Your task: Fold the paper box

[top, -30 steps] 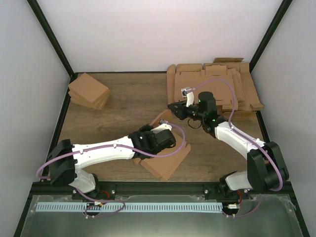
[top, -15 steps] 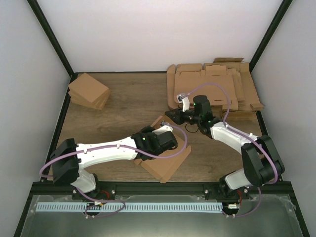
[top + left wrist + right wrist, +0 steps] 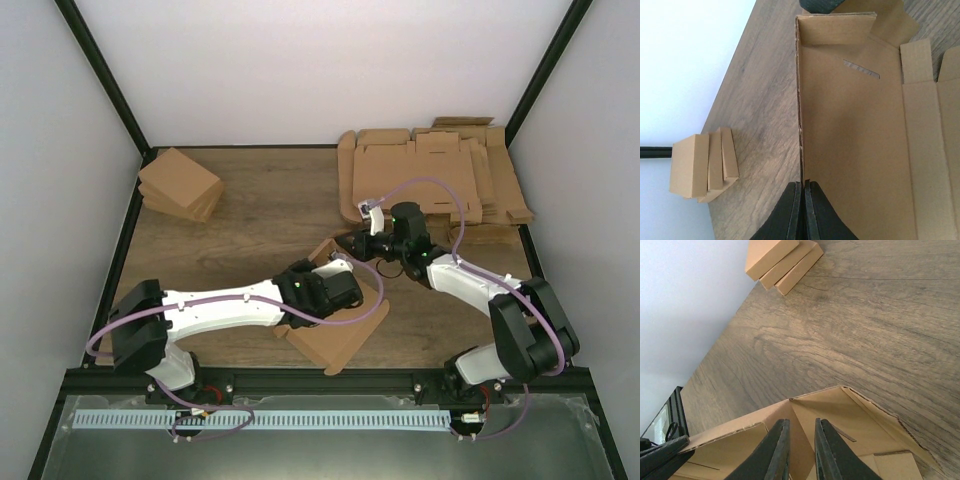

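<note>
Top external: over the last second the right arm moved mostly down, with little sideways shift. The right gripper [image 3: 338, 240] is now at the far wall of the paper box [image 3: 345, 330], which sits centre-front on the table [image 3: 250, 210] between both arms. The left arm has barely shifted. On the right wrist view, the jaws are a narrow gap apart with nothing between them, over the raised far corner. The left gripper [image 3: 803, 182] is pinched tight on the side wall's top edge. My read: left anchors, right goes for the far wall next. The stack of flat sheets [image 3: 440, 175] is far right and the pile of folded boxes [image 3: 180, 185] far left, both well apart. Nothing is blocking.
</note>
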Controlling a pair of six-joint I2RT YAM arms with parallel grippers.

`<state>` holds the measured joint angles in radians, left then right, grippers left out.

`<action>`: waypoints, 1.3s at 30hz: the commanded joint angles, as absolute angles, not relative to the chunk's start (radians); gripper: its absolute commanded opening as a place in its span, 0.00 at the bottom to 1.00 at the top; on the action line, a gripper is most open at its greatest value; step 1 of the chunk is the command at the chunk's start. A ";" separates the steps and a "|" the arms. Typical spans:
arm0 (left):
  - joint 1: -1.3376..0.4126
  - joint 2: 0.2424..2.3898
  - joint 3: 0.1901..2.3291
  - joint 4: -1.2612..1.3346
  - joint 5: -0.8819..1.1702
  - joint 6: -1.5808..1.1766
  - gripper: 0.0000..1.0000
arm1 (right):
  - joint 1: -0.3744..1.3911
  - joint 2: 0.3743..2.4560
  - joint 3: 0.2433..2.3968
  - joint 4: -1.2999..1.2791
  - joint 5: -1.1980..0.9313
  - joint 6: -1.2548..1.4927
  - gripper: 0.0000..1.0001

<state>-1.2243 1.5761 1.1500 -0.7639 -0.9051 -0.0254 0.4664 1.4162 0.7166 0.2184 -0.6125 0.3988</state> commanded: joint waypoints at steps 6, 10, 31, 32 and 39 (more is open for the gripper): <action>-1.250 1.628 1.183 -0.771 -0.956 -0.028 0.04 | 0.482 1.371 0.672 0.276 -0.671 0.341 0.20; -1.252 1.628 1.184 -0.766 -0.958 -0.025 0.04 | 0.481 1.356 0.624 0.329 -0.660 0.239 0.20; -1.261 1.631 1.187 -0.761 -0.969 -0.010 0.04 | 0.482 1.410 0.666 0.346 -0.612 0.136 0.18; -1.262 1.632 1.189 -0.761 -0.969 -0.009 0.04 | 0.483 1.415 0.667 0.347 -0.608 0.134 0.17; -1.262 1.632 1.190 -0.758 -0.962 -0.009 0.05 | 0.498 1.427 0.657 0.366 -0.574 0.118 0.08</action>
<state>-1.2537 1.6226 1.1614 -0.7715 -0.9607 -0.0208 0.4820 1.4166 0.6273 0.3374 -0.6186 0.1440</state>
